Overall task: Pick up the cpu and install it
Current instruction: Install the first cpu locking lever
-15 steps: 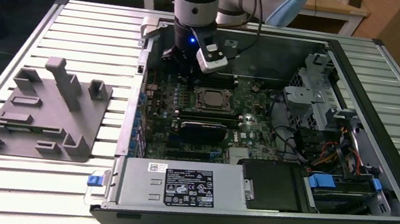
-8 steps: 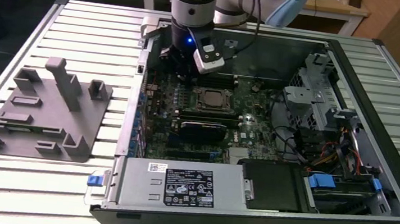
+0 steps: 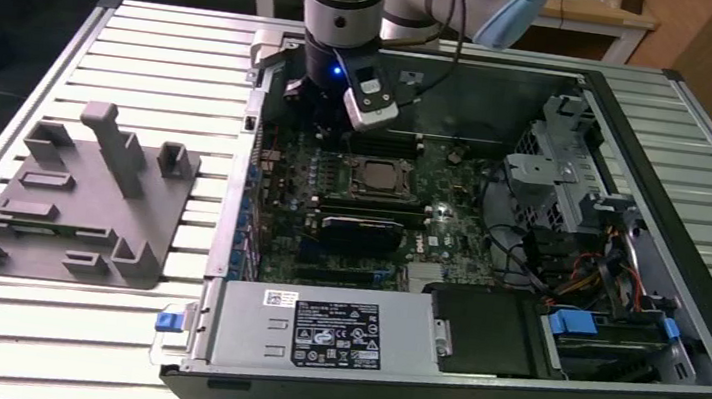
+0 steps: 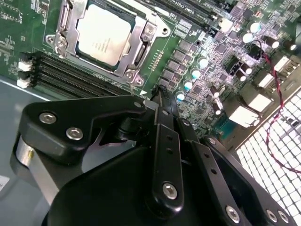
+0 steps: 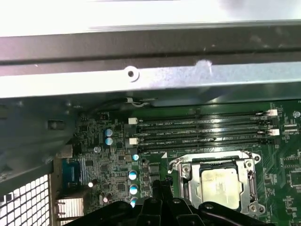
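The cpu (image 3: 373,176) lies flat in the square socket frame (image 3: 375,164) on the motherboard, inside the open computer case. Its silvery top shows in both wrist views (image 4: 103,35) (image 5: 221,181), with the metal frame (image 4: 143,44) around it. My gripper (image 3: 333,128) hangs over the board just beside the socket, toward the exterior view's left and rear. The black fingers (image 4: 162,117) meet at their tips (image 4: 157,92), shut with nothing between them. The tips (image 5: 162,184) are apart from the cpu.
A grey fixture (image 3: 74,198) with upright posts stands on the slatted table at the exterior view's left. Inside the case are memory slots (image 5: 202,132), a power supply (image 3: 314,331) at the front and a drive cage (image 3: 573,184) with cables at the right. The case wall (image 5: 141,80) is close.
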{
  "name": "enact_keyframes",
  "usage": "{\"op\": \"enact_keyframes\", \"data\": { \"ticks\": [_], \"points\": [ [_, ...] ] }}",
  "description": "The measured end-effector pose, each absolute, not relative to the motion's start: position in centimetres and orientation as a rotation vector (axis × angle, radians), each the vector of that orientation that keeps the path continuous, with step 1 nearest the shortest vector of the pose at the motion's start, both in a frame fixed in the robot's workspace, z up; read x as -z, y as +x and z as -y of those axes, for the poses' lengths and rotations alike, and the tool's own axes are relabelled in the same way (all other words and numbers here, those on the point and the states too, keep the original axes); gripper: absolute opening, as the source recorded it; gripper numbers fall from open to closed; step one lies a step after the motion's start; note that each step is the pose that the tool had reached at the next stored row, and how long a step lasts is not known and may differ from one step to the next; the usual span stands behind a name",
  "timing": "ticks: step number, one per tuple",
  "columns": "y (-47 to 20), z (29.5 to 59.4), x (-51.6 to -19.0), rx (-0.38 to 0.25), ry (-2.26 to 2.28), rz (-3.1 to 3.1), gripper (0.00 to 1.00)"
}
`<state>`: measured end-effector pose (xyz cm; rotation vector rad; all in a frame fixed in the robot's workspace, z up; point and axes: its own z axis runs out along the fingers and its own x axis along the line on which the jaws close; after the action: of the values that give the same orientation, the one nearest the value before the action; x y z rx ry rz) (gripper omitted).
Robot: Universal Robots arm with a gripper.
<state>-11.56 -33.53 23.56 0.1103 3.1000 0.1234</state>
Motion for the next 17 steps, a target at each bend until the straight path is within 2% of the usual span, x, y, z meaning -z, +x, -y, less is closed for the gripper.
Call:
{"op": "enact_keyframes", "data": {
  "ticks": [7,14,17],
  "points": [
    [-11.75,33.56,-24.10,-0.145,0.110,-3.097,0.11],
    [-12.10,33.68,-24.11,-0.202,0.111,-3.095,0.11],
    [-12.11,33.75,-24.10,-0.246,0.112,-3.093,0.11]
  ]
}}
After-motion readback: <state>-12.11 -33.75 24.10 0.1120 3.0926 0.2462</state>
